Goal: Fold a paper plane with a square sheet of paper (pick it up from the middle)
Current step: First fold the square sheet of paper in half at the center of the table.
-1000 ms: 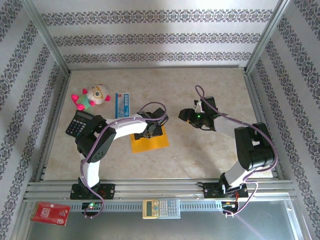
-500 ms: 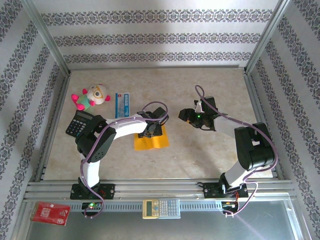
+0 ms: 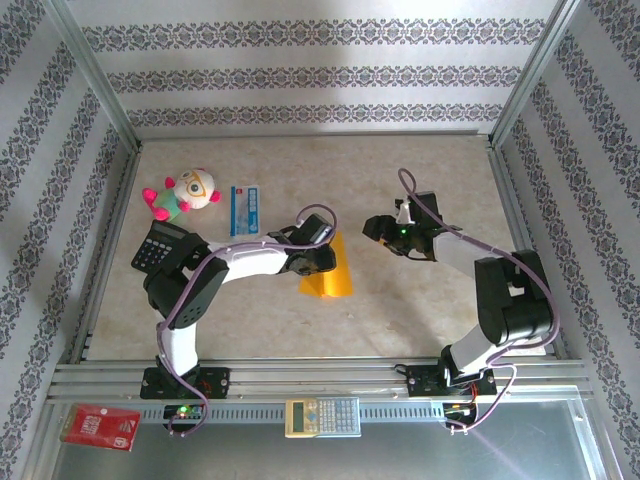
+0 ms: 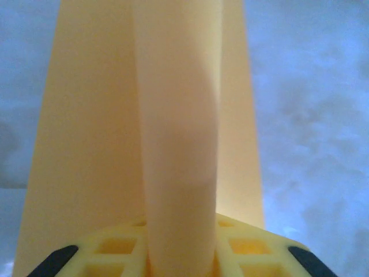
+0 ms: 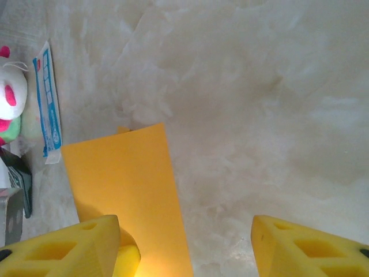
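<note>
The square sheet of paper (image 3: 333, 274) is orange-yellow and stands bent up off the table near the middle. My left gripper (image 3: 317, 258) is shut on its middle. In the left wrist view the sheet (image 4: 86, 127) rises from between the yellow jaws of the left gripper (image 4: 179, 254) with a rounded bulge down its centre. My right gripper (image 3: 378, 230) hovers open just right of the sheet, apart from it. In the right wrist view the sheet (image 5: 124, 184) lies at lower left, beside the open right gripper (image 5: 184, 228).
A plush toy (image 3: 183, 193), a blue-and-white packet (image 3: 245, 209) and a black calculator (image 3: 160, 246) sit at the left of the table. A pale calculator (image 3: 321, 416) and a red packet (image 3: 100, 427) lie by the front rail. Metal frame rails border the table.
My left gripper has closed on the sheet's middle. The flat sheet has buckled upward and shifted right with the gripper. The right arm has barely moved.
</note>
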### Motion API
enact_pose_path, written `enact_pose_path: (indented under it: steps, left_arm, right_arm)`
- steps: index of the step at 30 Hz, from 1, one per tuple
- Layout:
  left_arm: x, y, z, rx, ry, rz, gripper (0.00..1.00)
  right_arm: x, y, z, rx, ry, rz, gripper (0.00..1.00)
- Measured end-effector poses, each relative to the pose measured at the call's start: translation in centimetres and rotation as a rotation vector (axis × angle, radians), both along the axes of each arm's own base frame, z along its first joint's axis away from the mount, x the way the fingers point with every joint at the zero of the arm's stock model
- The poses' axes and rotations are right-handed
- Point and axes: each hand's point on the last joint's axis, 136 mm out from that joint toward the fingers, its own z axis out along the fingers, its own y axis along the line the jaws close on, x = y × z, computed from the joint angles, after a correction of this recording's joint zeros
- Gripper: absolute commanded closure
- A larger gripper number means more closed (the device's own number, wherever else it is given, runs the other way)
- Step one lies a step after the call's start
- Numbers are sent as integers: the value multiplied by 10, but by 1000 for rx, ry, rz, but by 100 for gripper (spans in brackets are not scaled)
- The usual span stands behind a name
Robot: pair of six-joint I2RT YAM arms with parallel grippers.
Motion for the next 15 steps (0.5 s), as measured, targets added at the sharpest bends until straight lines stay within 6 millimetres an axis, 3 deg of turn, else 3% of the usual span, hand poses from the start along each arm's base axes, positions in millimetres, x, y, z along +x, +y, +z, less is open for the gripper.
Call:
enact_pose_path:
  steps: [3, 7, 10, 12, 15]
  left_arm:
    - [-2, -19, 25, -138, -44, -55, 76]
    - [-8, -42, 80, -364, -123, -137, 75]
    - [-9, -45, 109, -491, -153, -169, 74]
    - [-8, -39, 112, -536, -150, -165, 73]
    - [-8, -26, 96, -554, -105, -145, 73]
  right_arm:
    - [5, -15, 16, -8, -29, -32, 38]
    - [13, -38, 47, -38, -106, -83, 38]
    - [12, -45, 67, -52, -160, -92, 37]
    - [10, -41, 75, -48, -188, -73, 37]
    - [5, -29, 76, -48, -196, -27, 36]
